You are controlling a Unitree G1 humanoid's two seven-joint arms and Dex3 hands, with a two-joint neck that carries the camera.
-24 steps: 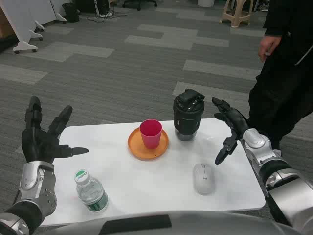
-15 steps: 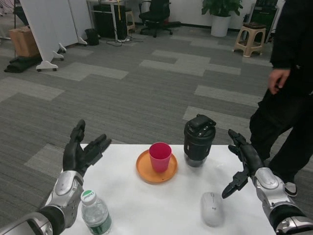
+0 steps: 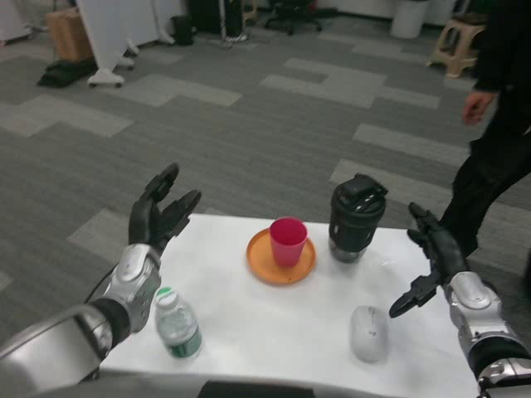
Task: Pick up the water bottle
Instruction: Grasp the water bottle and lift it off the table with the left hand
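A: Standing where, the water bottle (image 3: 176, 323)?

B: Upright at the white table's (image 3: 249, 315) near-left corner. I see my left hand (image 3: 159, 212) raised beyond it, fingers spread, empty; right hand (image 3: 433, 259) likewise spread, by the grey mouse (image 3: 368, 333).

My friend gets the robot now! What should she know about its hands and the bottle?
Left hand: open, raised over the table's left edge, holding nothing.
Right hand: open, raised at the right side, beyond the mouse.
Water bottle: upright near the front left corner of the white table, below the left forearm, untouched.
Done: nothing grasped yet.
Left: bring the left hand down to the bottle, grip it, lift. The left hand looks nearer.
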